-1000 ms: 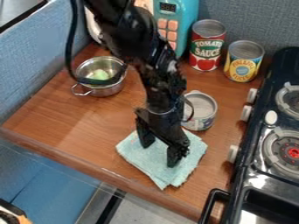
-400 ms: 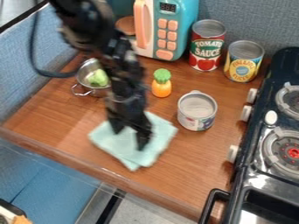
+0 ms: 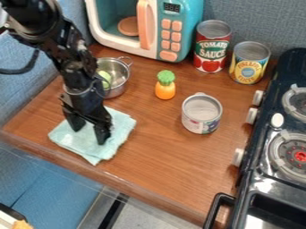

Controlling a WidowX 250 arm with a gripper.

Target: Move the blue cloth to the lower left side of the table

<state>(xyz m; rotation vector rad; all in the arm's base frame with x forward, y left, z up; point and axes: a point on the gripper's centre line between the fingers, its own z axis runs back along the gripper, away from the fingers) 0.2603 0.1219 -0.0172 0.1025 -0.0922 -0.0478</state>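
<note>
The light blue cloth (image 3: 122, 126) lies flat and slightly folded near the left part of the wooden table, close to its front edge. The black gripper (image 3: 88, 133) hangs down over it from the upper left, with its fingertips on the cloth. The two fingers stand apart, with cloth showing between and around them. Part of the cloth's upper left side is hidden behind the gripper.
A metal pot (image 3: 117, 77) stands behind the gripper, partly hidden by the arm. A pineapple toy (image 3: 165, 88) and an opened can (image 3: 201, 114) are to the right. Tall cans and a toy microwave (image 3: 174, 27) line the back; a stove (image 3: 272, 147) is at right.
The gripper and the cloth have moved together to the left and a little toward the back. The pineapple toy has come into sight from behind the arm.
</note>
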